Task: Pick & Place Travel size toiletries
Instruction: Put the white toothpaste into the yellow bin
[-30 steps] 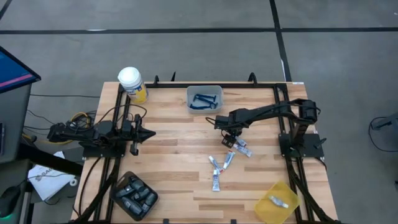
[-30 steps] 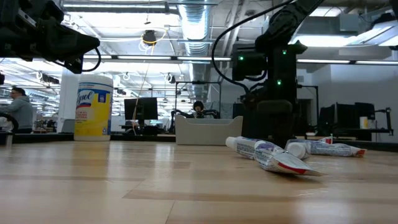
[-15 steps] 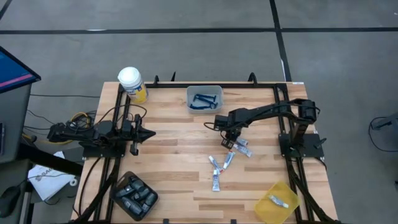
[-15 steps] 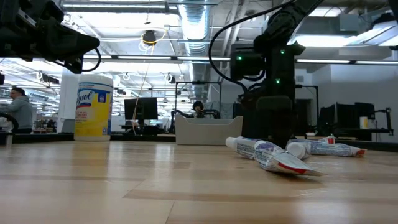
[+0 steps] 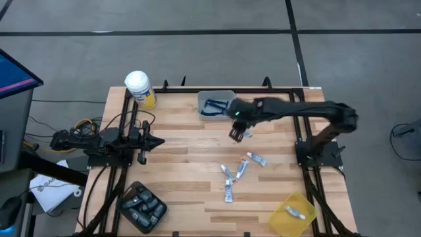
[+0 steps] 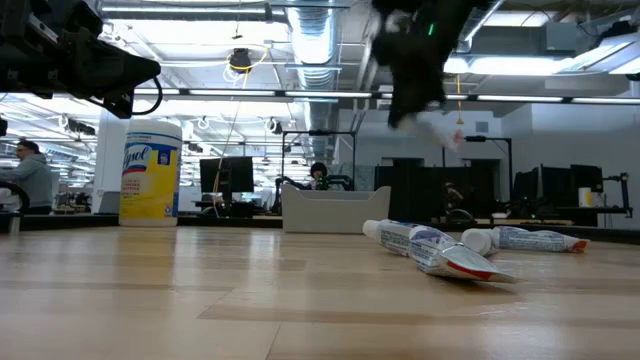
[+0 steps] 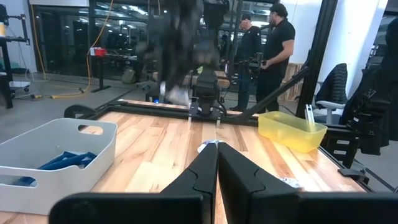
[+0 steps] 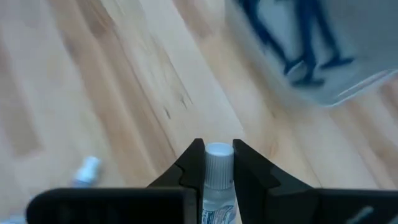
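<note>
High view shows the right gripper up in the air near the middle of the frame, just below the grey bin of blue razors. Its two fingers are squeezed on a small white tube; the cap pokes out between them in the right wrist view. Four more tubes lie on the wooden table, lower and right of the middle. A yellow tray at the lower right holds one tube. The left gripper waits at the left side with its fingers pressed together, holding nothing.
</note>
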